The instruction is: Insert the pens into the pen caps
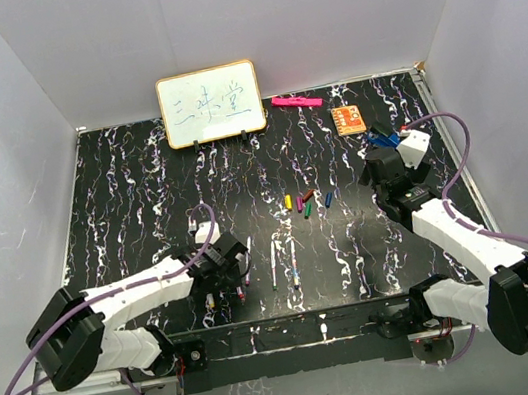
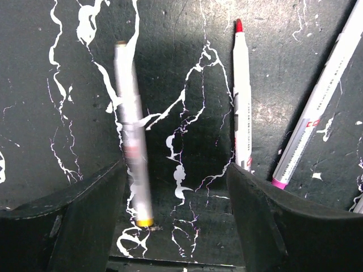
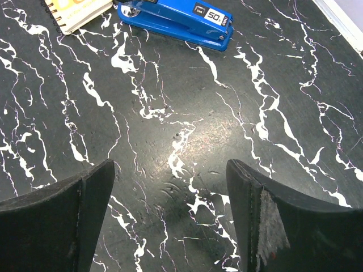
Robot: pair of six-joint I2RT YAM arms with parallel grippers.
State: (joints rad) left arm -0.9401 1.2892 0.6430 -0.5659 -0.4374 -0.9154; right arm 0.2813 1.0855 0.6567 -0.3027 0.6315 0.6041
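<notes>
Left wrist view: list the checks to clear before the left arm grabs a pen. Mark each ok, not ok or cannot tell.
1. Left jaws apart: ok.
2. Yellow-ended pen between them: ok, lying close to the finger on the view's left.
3. One pen only in the gap: not ok, the red-tipped pen ends at the other finger's inner edge.
4. Fingers low enough to grip: cannot tell.
5. Right jaws empty: ok, only bare table between them, blue stapler ahead.
6. Pen caps in the open at mid-table: ok.
</notes>
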